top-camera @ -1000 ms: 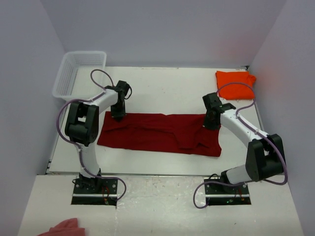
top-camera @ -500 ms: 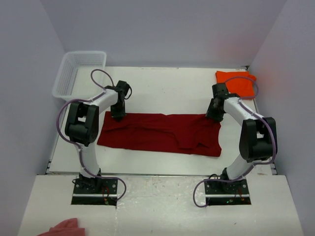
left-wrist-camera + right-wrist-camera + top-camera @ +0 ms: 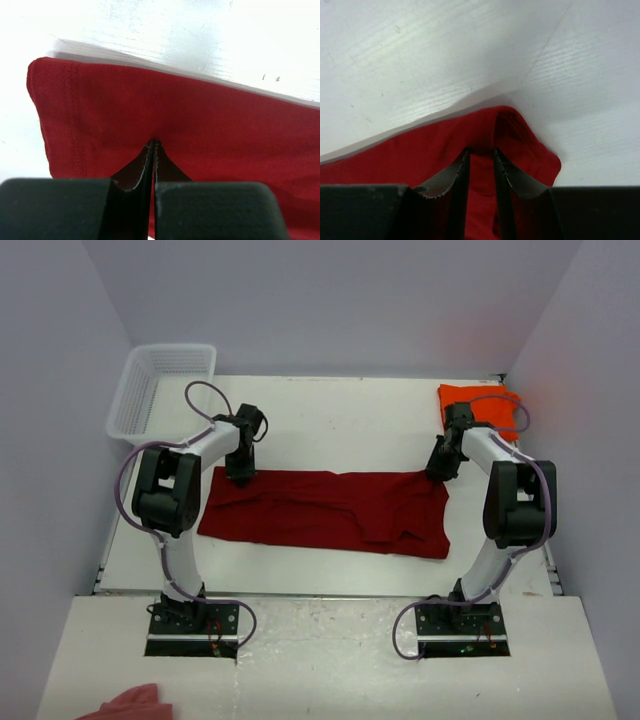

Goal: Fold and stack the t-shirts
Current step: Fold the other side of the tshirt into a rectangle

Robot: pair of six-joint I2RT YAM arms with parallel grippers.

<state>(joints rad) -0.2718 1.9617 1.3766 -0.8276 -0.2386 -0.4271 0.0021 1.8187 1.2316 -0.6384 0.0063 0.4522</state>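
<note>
Red cloth fills the middle of the top view: the red shirt [image 3: 325, 510] lies flat and spread wide on the white table [image 3: 340, 430]. The left gripper [image 3: 240, 472] is down on its far left corner. The right gripper [image 3: 441, 470] is down on its far right corner. The orange shirt [image 3: 452, 398] sits folded small in the far right corner of the table, well apart from the red one. A white basket [image 3: 165, 380] stands at the far left. A pink cloth [image 3: 130, 703] lies at the near edge, off the table.

In the left wrist view, the two fingers [image 3: 132, 175] are pressed together, with their tips on the red shirt, well in from its hem.

In the right wrist view, the fingers [image 3: 445, 177] have a thin gap, and they are closing on a bunched-up fold of the red shirt.
</note>
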